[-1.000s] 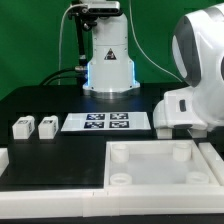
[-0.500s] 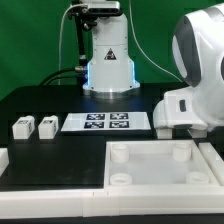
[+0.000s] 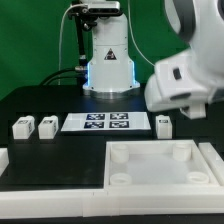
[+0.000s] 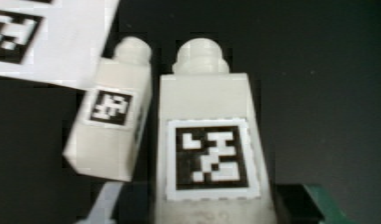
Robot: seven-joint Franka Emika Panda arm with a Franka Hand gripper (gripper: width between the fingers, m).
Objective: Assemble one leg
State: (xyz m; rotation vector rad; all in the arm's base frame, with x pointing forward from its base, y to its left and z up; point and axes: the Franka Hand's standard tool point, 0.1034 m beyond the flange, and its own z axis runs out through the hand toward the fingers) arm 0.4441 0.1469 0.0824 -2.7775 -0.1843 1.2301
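Pick-up stage, by the look of it: fetching a leg, with nothing seated yet.

In the wrist view, centred on a small white plastic block-shaped leg (image 4: pixel 205 130) with a black-and-white square tag on its face and a rounded peg at the end away from the gripper (image 4: pixel 213 205). Lying lengthwise between two dark fingertips (image 4: pixel 322 200), jaws closed on it, one on each side of the near end. Held, and lifted off the black bench (image 4: pixel 329 60). Just beside it, a second leg (image 4: pixel 109 110) of the same kind, slightly angled, near a corner of the thin flat white marker board (image 4: pixel 36 40).

In the exterior view, a blurred white robot arm (image 3: pixel 185 80) toward that view's right, above what is probably the second leg (image 3: pixel 163 124), just off the marker board's end. Well apart, on the exterior view's left, a third leg (image 3: pixel 22 127) and a fourth leg (image 3: pixel 46 126), side by side. Nearer the camera, a large white square tray-like piece (image 3: pixel 160 165) with round corner sockets, none holding a leg.

Next move, as judged: carry the centred leg to a corner socket, and line the peg up before pressing in.
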